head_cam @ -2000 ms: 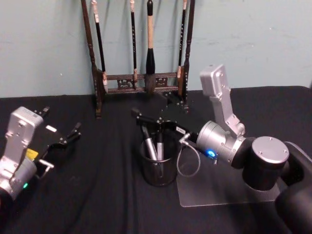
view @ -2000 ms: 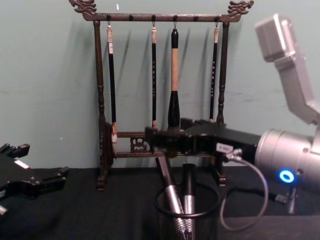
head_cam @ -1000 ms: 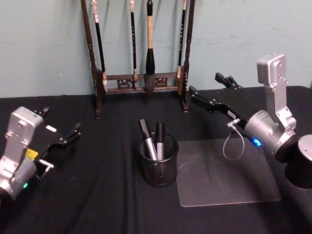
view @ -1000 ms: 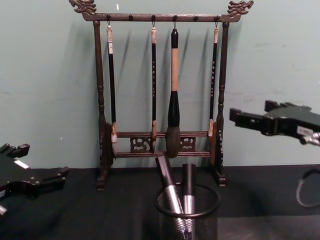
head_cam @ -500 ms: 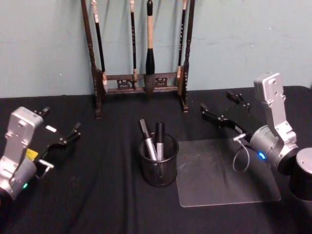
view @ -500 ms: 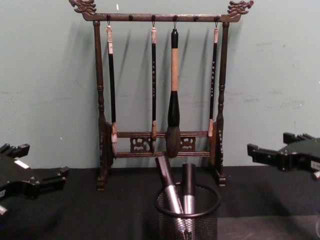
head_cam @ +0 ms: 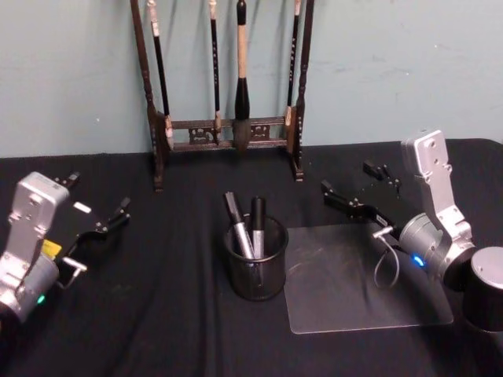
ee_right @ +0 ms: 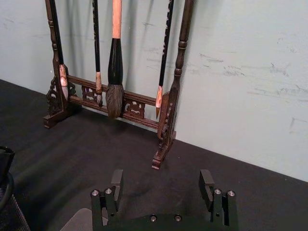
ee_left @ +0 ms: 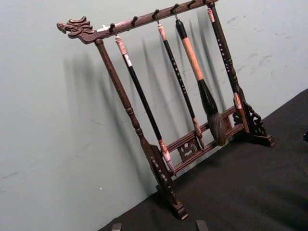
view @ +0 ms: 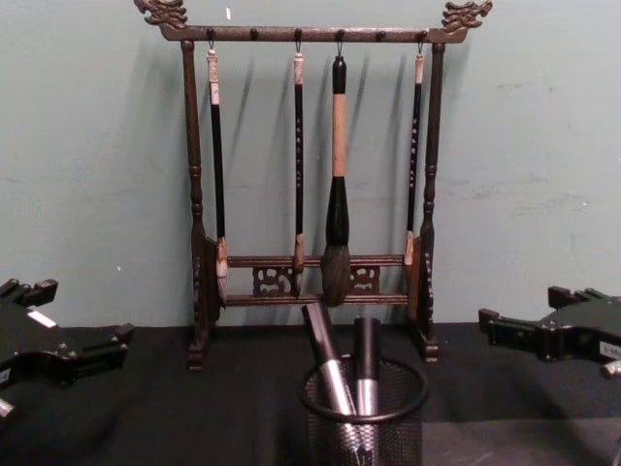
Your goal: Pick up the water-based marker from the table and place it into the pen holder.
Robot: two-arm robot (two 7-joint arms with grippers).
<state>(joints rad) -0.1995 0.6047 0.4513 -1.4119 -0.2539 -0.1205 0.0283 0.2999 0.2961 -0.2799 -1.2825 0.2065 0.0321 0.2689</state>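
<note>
Right claw (head_cam: 352, 185) agape, empty — beside pen holder (head_cam: 255, 267) with two markers (head_cam: 247, 228), brush rack (head_cam: 228, 78) behind.

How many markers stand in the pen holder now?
2. Both stand in the pen holder at the table's middle: one marker leans toward the robot's left, the other marker stands nearly upright beside it. The mesh wall may hide something lower inside.

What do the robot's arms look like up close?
Both arms have silver metal housings and black two-fingered grippers. The right gripper has a looped grey cable and a blue light behind it. The left gripper has a green light, white label and yellow sticker.
</note>
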